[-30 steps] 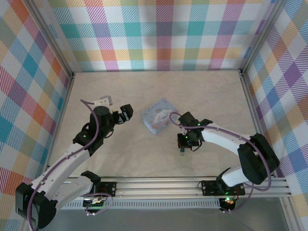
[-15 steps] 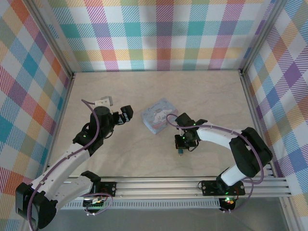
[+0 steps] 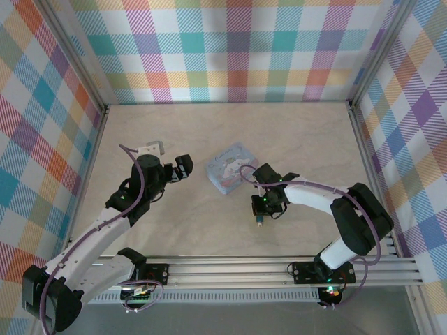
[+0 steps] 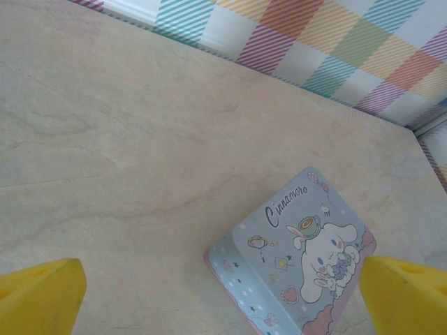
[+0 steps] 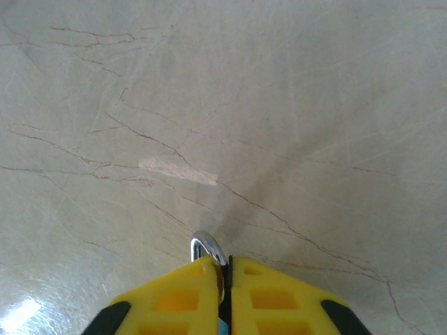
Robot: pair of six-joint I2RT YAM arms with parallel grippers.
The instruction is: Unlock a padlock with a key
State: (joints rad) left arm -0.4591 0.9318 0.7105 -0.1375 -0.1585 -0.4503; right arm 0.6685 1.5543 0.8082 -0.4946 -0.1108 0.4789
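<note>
Right arm has swung a little toward 9 o'clock across the table (image 3: 230, 125) since a second ago, and the elbow sits further in. The left arm has not shifted.

Right gripper (image 3: 259, 217) (image 5: 222, 266): I point down toward 6 o'clock in the top view, low over the marbled surface. My two yellow fingers (image 5: 174, 300) stand almost together, with only a narrow slit between them. The padlock (image 3: 258, 222) (image 5: 209, 248) is pinched in that slit. Its silvery shackle (image 5: 204, 244) pokes out past my tips toward 12 o'clock in the wrist view, and a thin line of teal shows low down between the fingers. I cannot tell whether the lock's lower end touches the table.

Position of the padlock: just past centre of the table toward 5 o'clock, and at 5 o'clock from the pale blue cartoon tin (image 3: 230, 167) (image 4: 300, 258), apart from it.

Left gripper (image 3: 183, 166) (image 4: 223, 300): fingers spread wide, one yellow tip in each bottom corner of my wrist view, nothing between them. I hang at 9 o'clock of the tin, near it but not touching. The tin lies flat, lid up, one corner turned toward me.
</note>
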